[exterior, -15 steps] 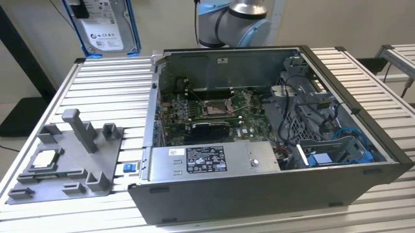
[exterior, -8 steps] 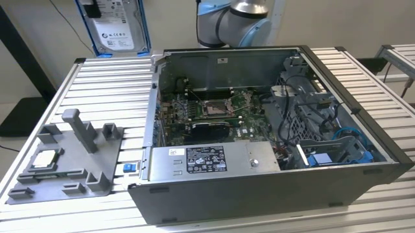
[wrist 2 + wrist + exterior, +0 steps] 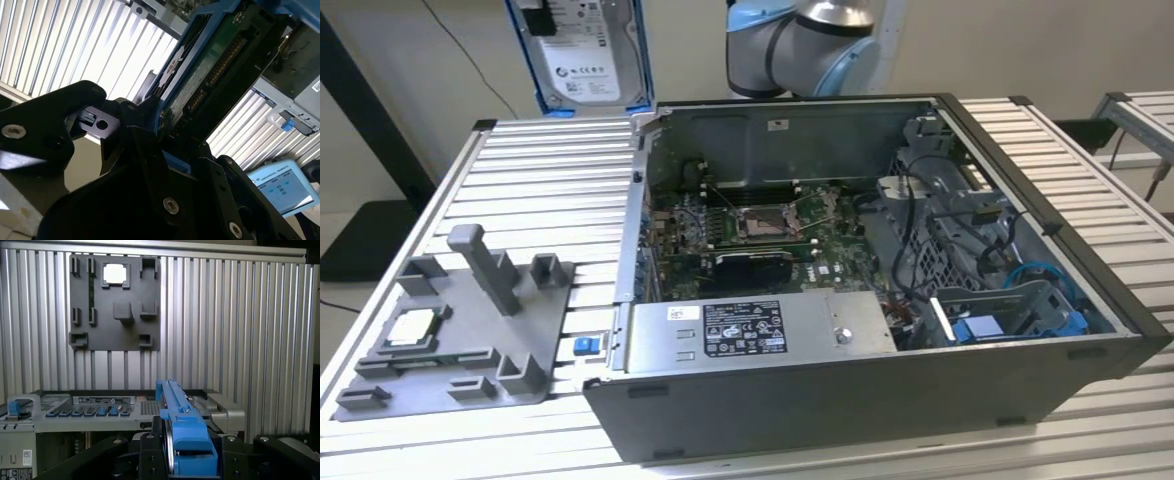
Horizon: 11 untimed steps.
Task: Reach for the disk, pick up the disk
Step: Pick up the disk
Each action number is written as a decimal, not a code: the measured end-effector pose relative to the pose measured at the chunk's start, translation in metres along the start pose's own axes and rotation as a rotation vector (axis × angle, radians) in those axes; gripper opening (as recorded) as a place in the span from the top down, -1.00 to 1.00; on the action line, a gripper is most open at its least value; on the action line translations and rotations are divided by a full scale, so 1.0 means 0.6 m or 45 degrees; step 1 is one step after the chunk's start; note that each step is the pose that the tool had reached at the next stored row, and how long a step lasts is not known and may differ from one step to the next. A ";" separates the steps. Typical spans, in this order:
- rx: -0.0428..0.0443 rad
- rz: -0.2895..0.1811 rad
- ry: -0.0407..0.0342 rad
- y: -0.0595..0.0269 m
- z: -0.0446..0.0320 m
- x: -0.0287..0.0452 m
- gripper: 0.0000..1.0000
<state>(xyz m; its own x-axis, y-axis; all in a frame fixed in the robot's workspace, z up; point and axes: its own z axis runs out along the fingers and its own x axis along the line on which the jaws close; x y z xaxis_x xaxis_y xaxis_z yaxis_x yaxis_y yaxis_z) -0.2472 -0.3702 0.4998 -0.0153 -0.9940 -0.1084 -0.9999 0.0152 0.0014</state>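
The disk is held edge-on, clear of the ribbed surface and beyond the open computer case; in the first wrist view the end effector is clamped on its blue frame. The disk is judged stiff, fairly heavy and sensitive to shock; the frame's plastic edges are the safer hold; the bare circuit board is best left untouched.

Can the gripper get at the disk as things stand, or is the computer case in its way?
Yes, it looks so: the gripper seems to hold the disk, its blue frame between the jaws. In the exterior view the disk is raised clear of the open case, with nothing blocking.
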 end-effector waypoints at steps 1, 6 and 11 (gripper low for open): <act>0.000 0.000 -0.0001 -0.005 0.000 0.000 1.00; 0.000 0.000 0.0000 -0.034 0.000 -0.001 1.00; 0.000 0.000 0.0000 -0.061 0.000 -0.001 1.00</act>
<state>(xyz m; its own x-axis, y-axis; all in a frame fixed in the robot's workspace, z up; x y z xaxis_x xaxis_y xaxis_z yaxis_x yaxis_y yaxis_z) -0.2105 -0.3702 0.4998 -0.0154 -0.9940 -0.1084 -0.9999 0.0153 0.0015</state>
